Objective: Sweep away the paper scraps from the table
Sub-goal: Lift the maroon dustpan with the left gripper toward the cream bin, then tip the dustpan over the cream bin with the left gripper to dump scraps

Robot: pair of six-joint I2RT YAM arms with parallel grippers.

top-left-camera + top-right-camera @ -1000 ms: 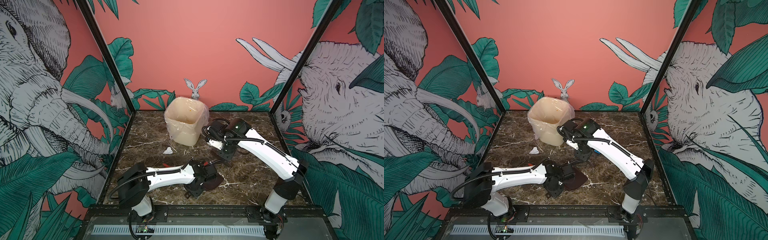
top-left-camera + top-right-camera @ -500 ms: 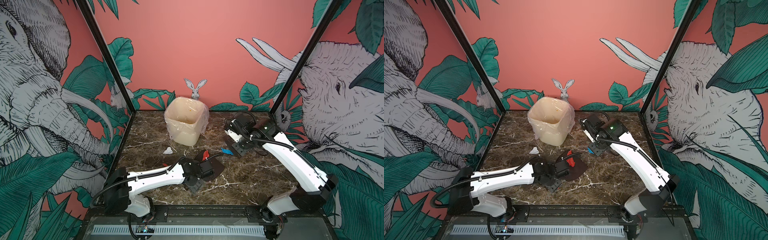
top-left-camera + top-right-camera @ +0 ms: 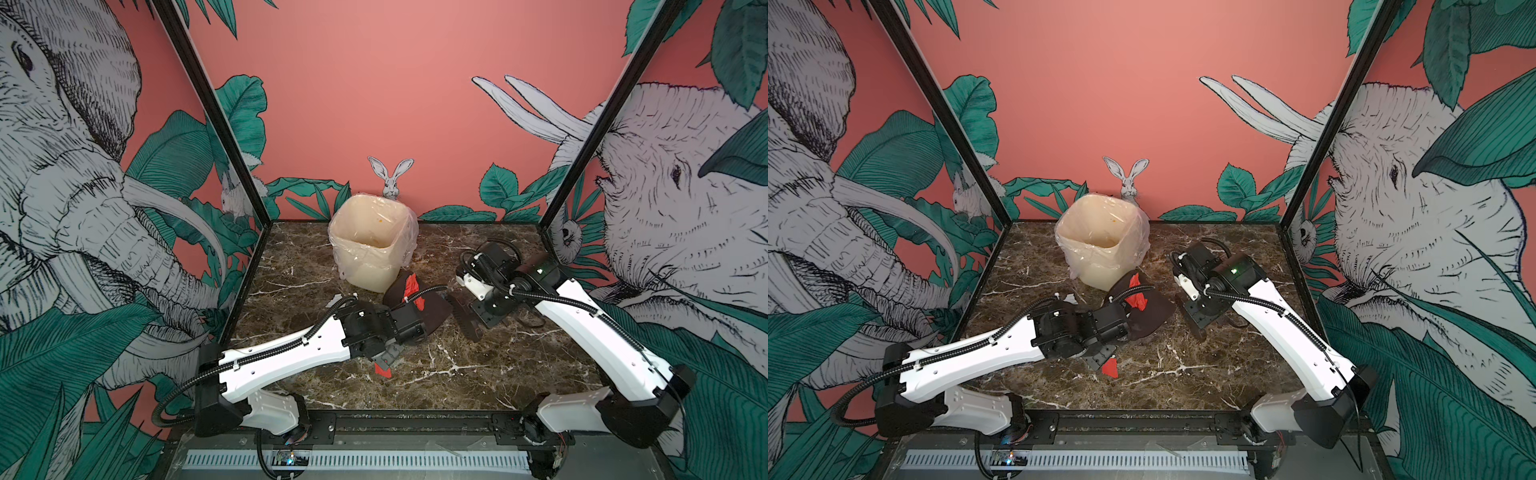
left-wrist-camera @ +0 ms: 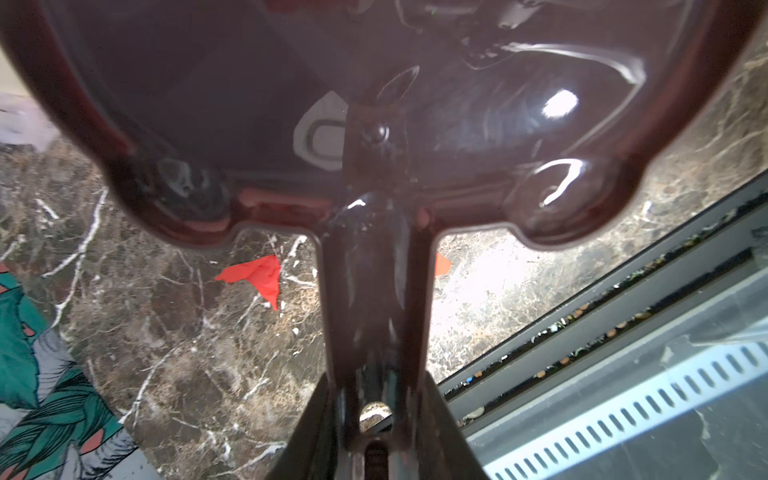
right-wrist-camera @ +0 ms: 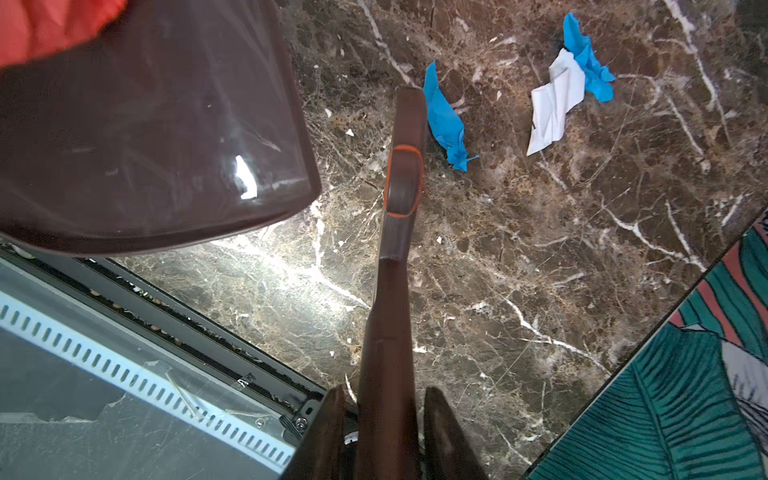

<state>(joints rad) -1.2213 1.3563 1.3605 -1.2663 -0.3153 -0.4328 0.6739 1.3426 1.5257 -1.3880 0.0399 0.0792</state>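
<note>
The left gripper is clamping its nearly closed jaws on the handle of a dark brown dustpan. The pan is carrying red paper scraps just beside the bag-lined bin. The right gripper is likewise pinching the handle of a matching brush, whose far end is lying just beside a blue scrap. A white scrap and a second blue scrap are lying against each other farther off. In both top views the right wrist is hiding these pieces and its own jaws. A red scrap is lying on the table, partly under the left wrist. The brown marble is catching glare, and jungle murals are covering the walls.
</note>
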